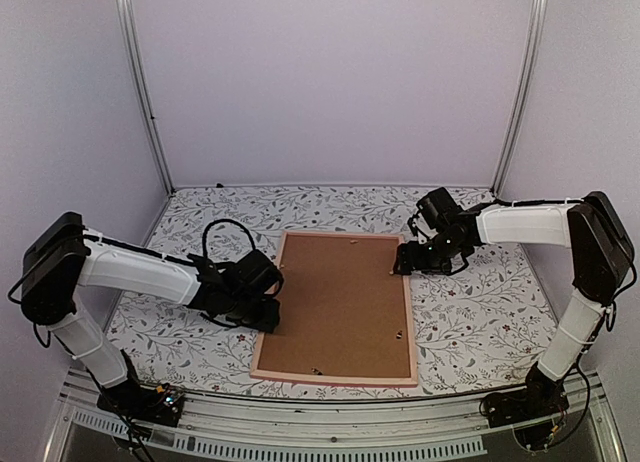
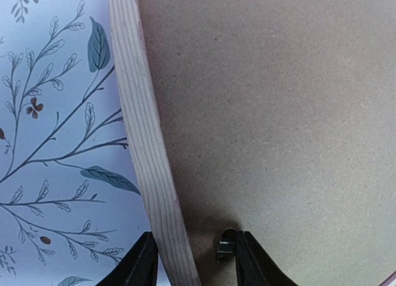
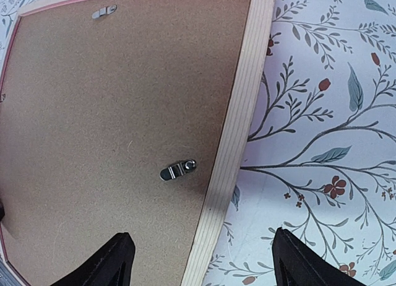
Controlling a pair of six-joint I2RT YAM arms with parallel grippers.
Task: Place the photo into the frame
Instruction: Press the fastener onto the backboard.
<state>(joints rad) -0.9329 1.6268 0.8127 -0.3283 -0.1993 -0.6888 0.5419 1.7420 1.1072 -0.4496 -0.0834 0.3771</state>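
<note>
**Near edge.** The frame [image 1: 332,379] lies face down at the centre of the floral worktop [image 1: 470,322]. A brown backing board [image 1: 340,302] fills its opening. The photo is not visible in any view. Whether it already lies under the board cannot be told.

**Left side.** The left tool [image 1: 265,307] is at the frame's 9 o'clock edge. In the left wrist view its jaws stand apart and straddle the pale wooden rail [image 2: 139,143]. One finger is over the worktop and the other over the board. A small metal clip [image 2: 226,246] sits just beside the inner finger. Nothing is gripped.

**Far side.** The right tool [image 1: 405,262] is at the frame's 2 o'clock edge. Its jaws are wide apart across the rail and also hold nothing. In the right wrist view a retaining tab [image 3: 178,169] lies on the board near the rail at 12 o'clock from the tool. A second tab [image 3: 104,12] sits near the far rail. Whether either tab is locked cannot be told.

**Assessment.** The step in hand appears to be work on the clips that hold the board. If the photo is not yet inside, the next move calls for turning each clip clear, lifting the board out and laying the print in. If it is inside, the clips need turning home. Either way a fingertip must be placed precisely on a small flat tab. The frame also needs steadying so that it does not slide on the worktop.
</note>
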